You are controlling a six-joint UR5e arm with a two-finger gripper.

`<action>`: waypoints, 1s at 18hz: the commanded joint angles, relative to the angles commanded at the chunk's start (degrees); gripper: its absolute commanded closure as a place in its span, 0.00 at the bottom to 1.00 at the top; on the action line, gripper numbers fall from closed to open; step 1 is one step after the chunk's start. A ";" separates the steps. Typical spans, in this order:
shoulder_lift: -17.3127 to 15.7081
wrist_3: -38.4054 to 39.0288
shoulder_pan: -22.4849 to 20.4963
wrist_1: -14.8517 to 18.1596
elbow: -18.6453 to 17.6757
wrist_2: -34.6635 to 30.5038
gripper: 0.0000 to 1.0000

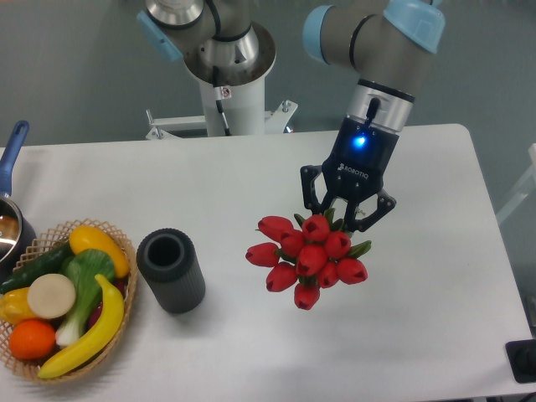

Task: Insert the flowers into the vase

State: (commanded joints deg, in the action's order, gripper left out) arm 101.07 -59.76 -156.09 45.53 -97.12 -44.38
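The flowers [306, 255] are a bunch of red tulip buds with green leaves, right of the table's middle. My gripper [342, 219] reaches down from the arm above and its fingers close in on the stem end of the bunch, just behind the buds. The stems themselves are hidden by the buds and fingers. The vase [172, 270] is a dark grey ribbed cylinder with an open round mouth. It stands upright to the left of the flowers, about a hand's width away from them.
A wicker basket [126, 251] of toy fruit and vegetables stands at the front left, touching distance from the vase. A pot with a blue handle [12, 151] is at the left edge. A black object [523, 360] sits at the front right corner.
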 joint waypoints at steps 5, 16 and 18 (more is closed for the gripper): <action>0.09 0.17 0.00 0.00 0.00 0.09 0.65; 0.00 0.17 -0.70 0.00 0.00 1.49 0.65; 0.00 0.26 -0.62 0.00 0.00 1.93 0.65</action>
State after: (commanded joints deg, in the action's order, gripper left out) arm 101.07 -59.50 -156.71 45.53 -97.12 -42.45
